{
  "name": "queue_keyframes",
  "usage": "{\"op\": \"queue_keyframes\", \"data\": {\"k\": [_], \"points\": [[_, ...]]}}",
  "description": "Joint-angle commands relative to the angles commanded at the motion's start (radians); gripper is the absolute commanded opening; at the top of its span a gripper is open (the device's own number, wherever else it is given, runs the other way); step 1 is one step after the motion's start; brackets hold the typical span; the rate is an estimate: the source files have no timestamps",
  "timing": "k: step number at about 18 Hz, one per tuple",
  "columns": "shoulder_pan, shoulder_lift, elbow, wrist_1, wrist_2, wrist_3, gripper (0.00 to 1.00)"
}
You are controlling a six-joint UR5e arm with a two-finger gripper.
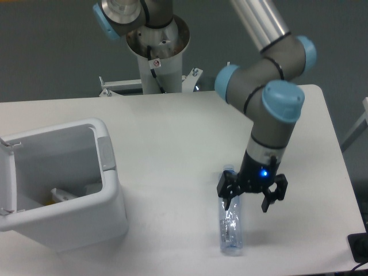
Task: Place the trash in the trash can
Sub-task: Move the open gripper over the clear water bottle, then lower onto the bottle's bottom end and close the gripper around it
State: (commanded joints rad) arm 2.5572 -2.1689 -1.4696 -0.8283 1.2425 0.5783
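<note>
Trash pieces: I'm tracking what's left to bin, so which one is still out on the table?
The crushed clear bottle, lying flat beside the open gripper. The other piece, the white wrapper, already sits inside the white trash can.

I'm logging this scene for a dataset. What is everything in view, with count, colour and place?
Table: one, white, fills most of the view.
Bin: one, white with a grey tab, on the table's left side.
Trash in bin: pale pieces at the bottom, count unclear.
Bottle: one, clear with a blue cap, lying on the table right of centre, cap end away from the camera.
Black object: one, at the lower right edge, cut off.
Arm: one, grey with light blue joints, reaching down from the top.
Claw: one, black, open, low over the bottle's cap end.
</note>
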Motion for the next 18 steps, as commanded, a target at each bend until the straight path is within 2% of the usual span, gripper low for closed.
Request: {"op": "queue_keyframes", "data": {"k": [3,7,15,18], "points": [[-0.032,-0.051,-0.004,0.023,0.035,-0.006,1.00],[-0.045,-0.083,-0.003,0.026,0.052,-0.011,1.00],[-0.046,-0.109,0.012,0.026,0.066,-0.011,1.00],[-0.048,-0.117,0.014,0.025,0.104,-0.014,1.00]]}}
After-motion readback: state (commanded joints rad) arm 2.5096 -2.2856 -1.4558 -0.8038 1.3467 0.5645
